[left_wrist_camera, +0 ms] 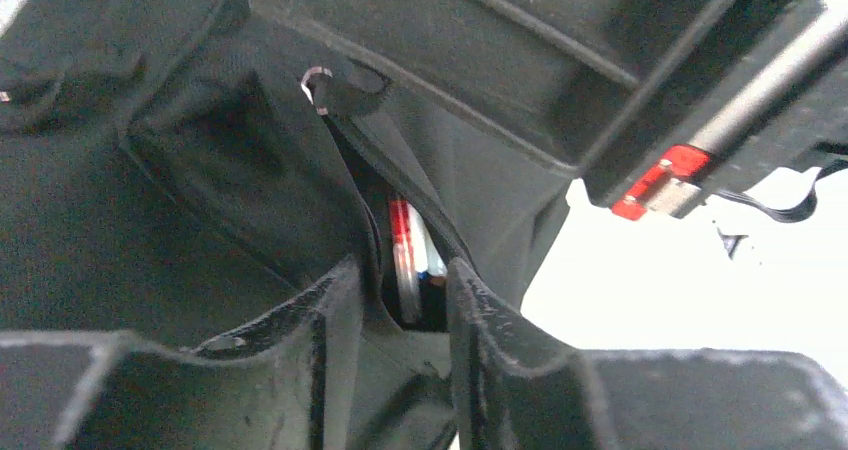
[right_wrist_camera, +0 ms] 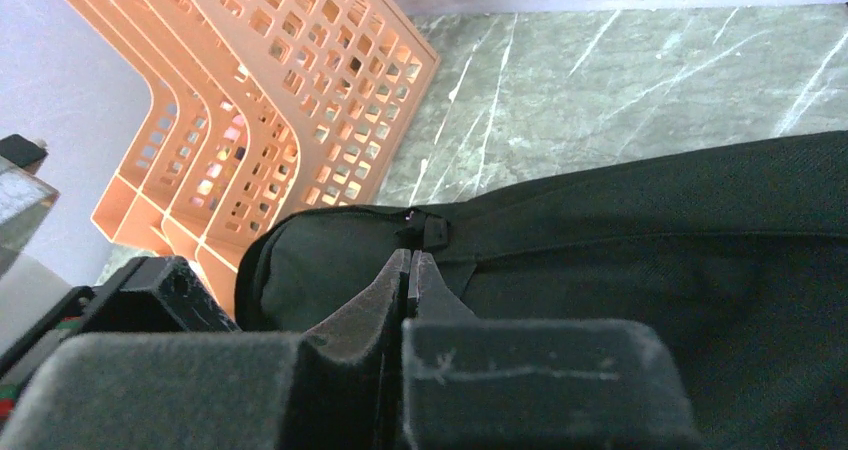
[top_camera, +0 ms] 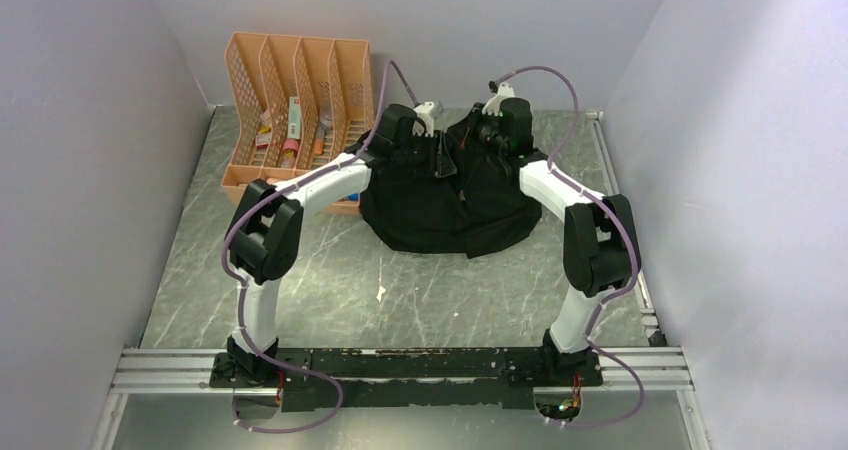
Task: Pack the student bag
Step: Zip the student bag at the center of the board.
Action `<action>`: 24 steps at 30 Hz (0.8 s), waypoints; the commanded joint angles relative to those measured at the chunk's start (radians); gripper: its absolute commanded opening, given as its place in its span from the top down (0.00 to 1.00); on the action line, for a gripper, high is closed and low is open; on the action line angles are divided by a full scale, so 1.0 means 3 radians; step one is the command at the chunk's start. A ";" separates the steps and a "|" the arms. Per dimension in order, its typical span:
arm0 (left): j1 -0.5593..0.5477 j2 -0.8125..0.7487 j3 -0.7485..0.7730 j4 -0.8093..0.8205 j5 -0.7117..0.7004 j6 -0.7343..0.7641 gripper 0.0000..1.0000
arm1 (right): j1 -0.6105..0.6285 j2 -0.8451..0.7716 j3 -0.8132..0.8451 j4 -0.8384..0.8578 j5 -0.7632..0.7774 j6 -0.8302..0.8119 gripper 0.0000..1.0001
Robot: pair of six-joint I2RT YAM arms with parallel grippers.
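The student bag [top_camera: 450,205], a black fabric backpack, lies at the back middle of the table. My left gripper [top_camera: 437,142] is at its top left and is partly open over the bag's fabric [left_wrist_camera: 400,345]. In the left wrist view the bag [left_wrist_camera: 150,200] gapes between my fingers [left_wrist_camera: 470,320], and a red-and-white object [left_wrist_camera: 402,240] shows inside. My right gripper [top_camera: 482,130] is at the bag's top right. In the right wrist view its jaws [right_wrist_camera: 408,262] are closed flush at the zipper pull [right_wrist_camera: 432,232] on the bag [right_wrist_camera: 650,260].
An orange slotted file organizer [top_camera: 300,100] with pens and small items stands at the back left, close to the bag; it also shows in the right wrist view [right_wrist_camera: 250,100]. Purple walls close in the table on three sides. A small white scrap [top_camera: 380,292] lies mid-table.
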 commanded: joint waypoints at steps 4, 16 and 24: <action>0.0111 -0.0646 -0.0549 0.0591 0.0148 -0.0439 0.57 | -0.0029 -0.0189 -0.0188 0.0276 -0.0001 -0.0002 1.00; 0.0414 -0.0610 -0.0542 0.0630 -0.0146 -0.1088 0.54 | -0.0039 -0.0313 -0.0548 0.0564 -0.0231 0.0248 1.00; 0.0395 -0.0047 0.0105 0.0407 0.0042 -0.1413 0.49 | -0.0039 -0.0418 -0.0788 0.0859 -0.0220 0.0366 1.00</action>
